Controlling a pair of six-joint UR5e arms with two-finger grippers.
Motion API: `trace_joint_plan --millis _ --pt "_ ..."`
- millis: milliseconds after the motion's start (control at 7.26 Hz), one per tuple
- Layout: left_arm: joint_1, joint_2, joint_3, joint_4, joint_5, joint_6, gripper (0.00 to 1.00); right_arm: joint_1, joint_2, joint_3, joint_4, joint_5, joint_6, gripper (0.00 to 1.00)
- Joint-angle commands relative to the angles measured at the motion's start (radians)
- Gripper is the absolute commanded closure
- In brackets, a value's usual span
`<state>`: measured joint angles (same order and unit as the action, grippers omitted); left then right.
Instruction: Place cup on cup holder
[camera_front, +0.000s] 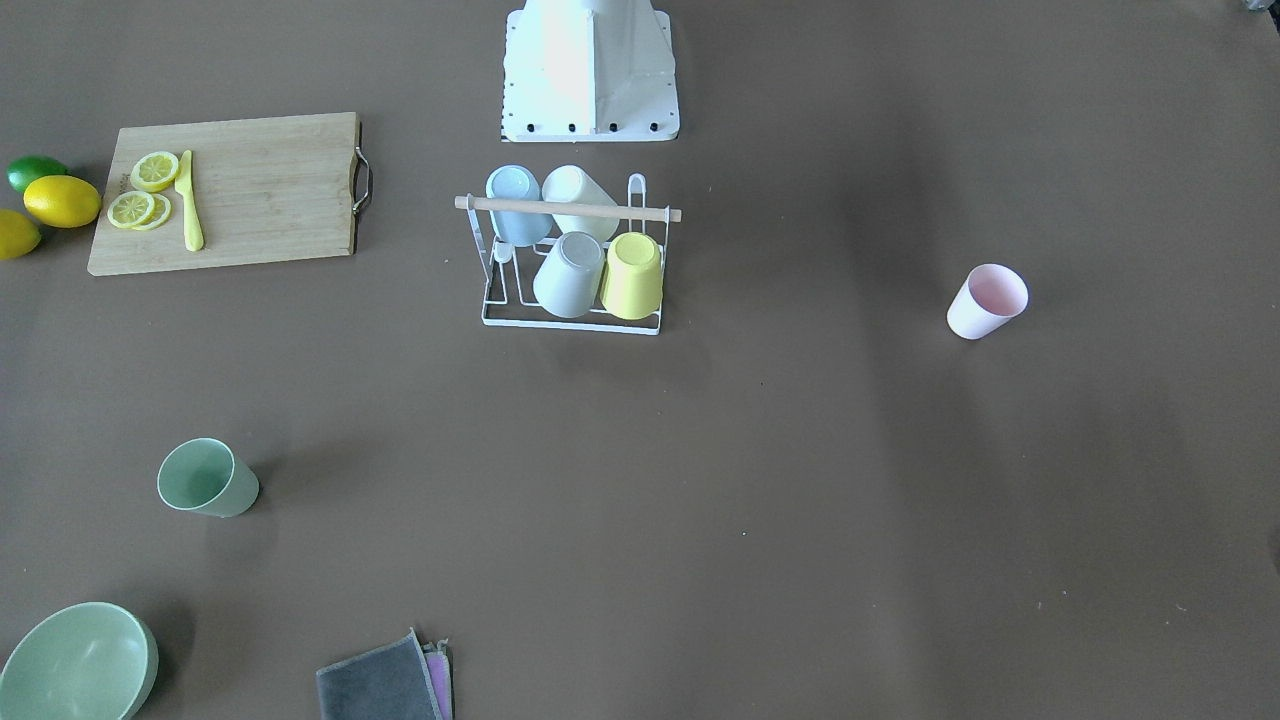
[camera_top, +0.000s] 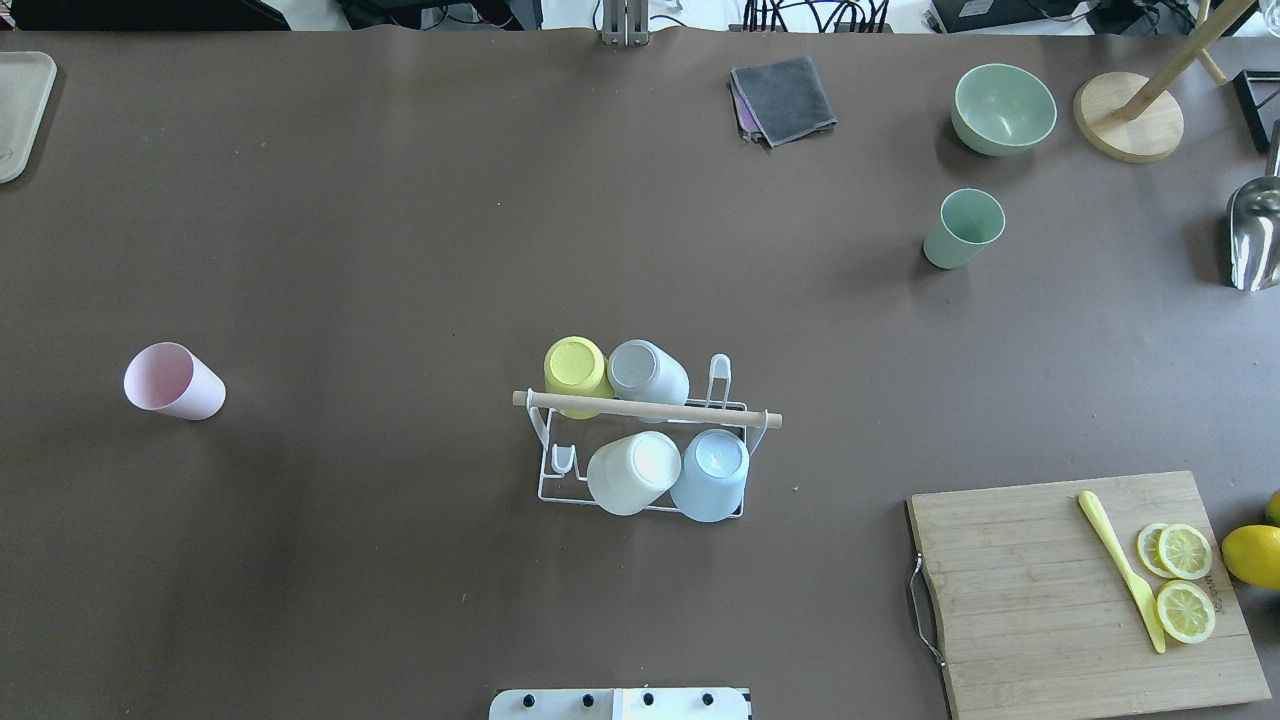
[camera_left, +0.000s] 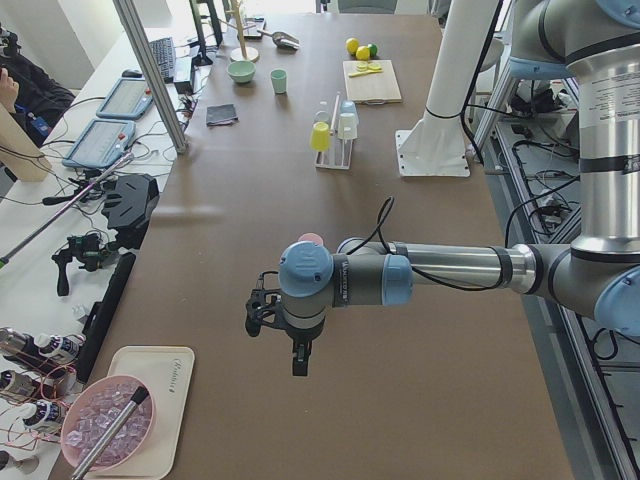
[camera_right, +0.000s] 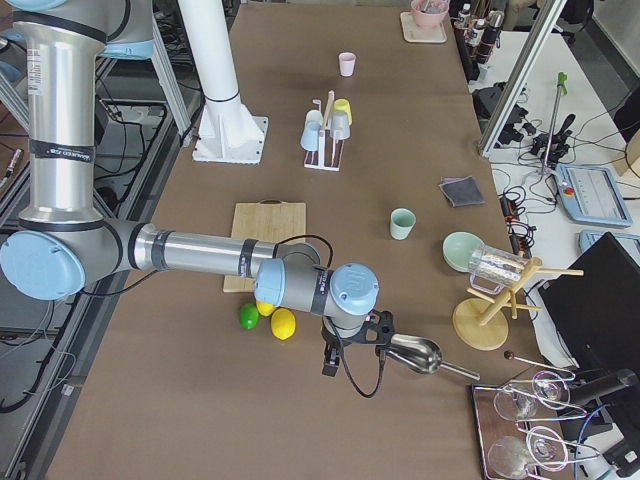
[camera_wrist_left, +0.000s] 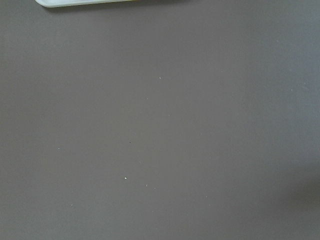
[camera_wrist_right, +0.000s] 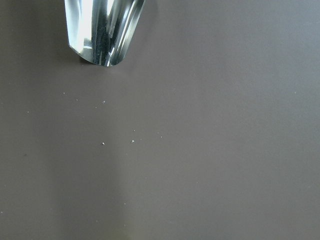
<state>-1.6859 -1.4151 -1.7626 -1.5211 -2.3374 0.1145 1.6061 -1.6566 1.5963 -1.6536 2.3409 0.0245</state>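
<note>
Desk (camera_top: 400, 200) stretches wide before you, with both arms low over its opposite ends: the left tool (camera_left: 299, 365) hangs above bare brown surface and the right tool (camera_right: 330, 362) just beside a metal scoop (camera_right: 412, 353), and from these side views you cannot tell whether either tool's fingers are apart or together. Your cup holder (camera_top: 645, 408) stands mid-desk near the robot's base, four cups (camera_top: 714, 470) upside down on its prongs. A pink cup (camera_top: 172, 381) stands upright well off to the robot's left, and a green cup (camera_top: 962, 229) stands upright to its right.
</note>
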Motion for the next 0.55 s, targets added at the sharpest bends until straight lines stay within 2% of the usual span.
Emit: trace_joint_plan --millis 0,413 --pt "0.0 0.005 -0.003 -0.001 0.001 0.004 0.02 0.0 0.0 -0.001 0.0 -0.002 0.0 0.0" --pt "-0.001 0.01 0.02 -0.055 0.0 0.008 0.02 0.0 0.017 -0.05 0.032 -0.005 -0.002 0.0"
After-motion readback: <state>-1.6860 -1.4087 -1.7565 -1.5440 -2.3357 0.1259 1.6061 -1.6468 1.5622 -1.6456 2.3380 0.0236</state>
